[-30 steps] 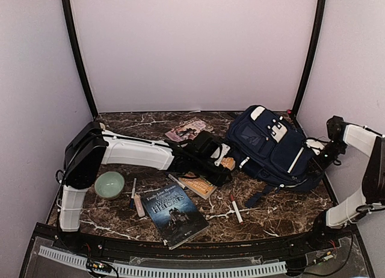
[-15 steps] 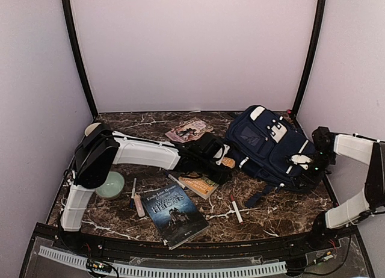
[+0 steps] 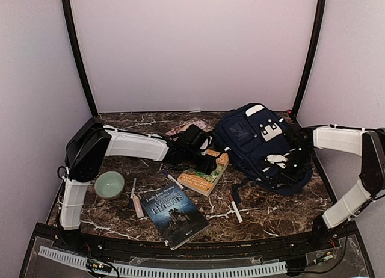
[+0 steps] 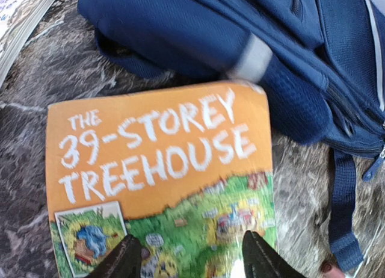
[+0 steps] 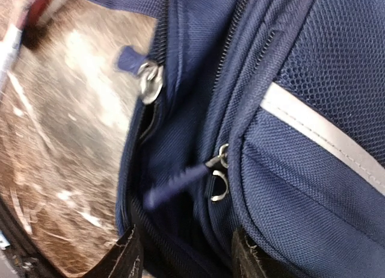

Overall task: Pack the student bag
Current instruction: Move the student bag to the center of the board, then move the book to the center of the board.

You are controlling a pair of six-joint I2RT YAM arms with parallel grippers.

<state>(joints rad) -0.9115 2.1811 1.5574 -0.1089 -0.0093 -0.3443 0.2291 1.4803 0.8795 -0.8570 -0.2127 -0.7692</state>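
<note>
The student bag (image 3: 255,136), navy blue with white patches, lies on the right of the marble table. An orange book (image 3: 207,172), "The 39-Storey Treehouse" (image 4: 156,145), lies flat against the bag's left side. My left gripper (image 3: 206,162) hovers over the book's lower cover, open (image 4: 192,260), with nothing between its fingers. My right gripper (image 3: 278,169) is on the bag's near right side. Its jaws (image 5: 187,257) stand apart, one on each side of a fold of the bag (image 5: 289,169) by a zip pull (image 5: 180,183).
A dark book (image 3: 174,210) lies front centre. A green bowl (image 3: 109,185) sits near the left arm's base. Pens lie at the left (image 3: 137,203), by the orange book (image 3: 175,180) and below the bag (image 3: 236,209). A magazine (image 3: 185,127) lies at the back.
My right arm swung left onto the bag, its jaws narrowed, and the bag slid left. My left gripper drew back, uncovering more of the orange book.
</note>
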